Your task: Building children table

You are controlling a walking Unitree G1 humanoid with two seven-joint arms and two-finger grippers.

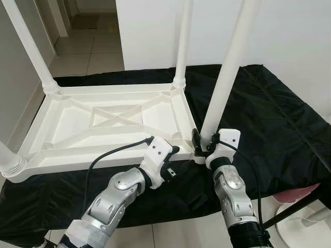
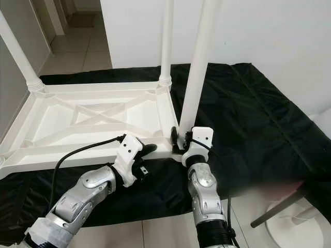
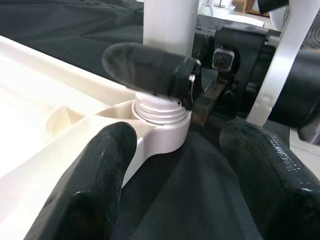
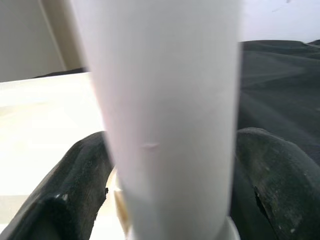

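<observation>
A white plastic children's table (image 1: 103, 124) lies upside down on a black cloth (image 1: 269, 113), with white legs standing up from its corners. My right gripper (image 1: 204, 143) is open around the near right leg (image 1: 227, 72) just above its threaded socket. The right wrist view shows that leg (image 4: 160, 100) between both fingers (image 4: 75, 185). My left gripper (image 1: 173, 155) is open at the same corner, at the table's near rim. In the left wrist view its fingers (image 3: 95, 185) stand wide apart around the corner socket (image 3: 160, 120), gripping nothing.
A white wall runs close behind the table. Tiled floor and a doorway (image 1: 88, 31) lie at the far left. At the near right stand a pink object (image 1: 305, 194), a dark rod and a white round base (image 1: 310, 222). Black cables trail from both wrists.
</observation>
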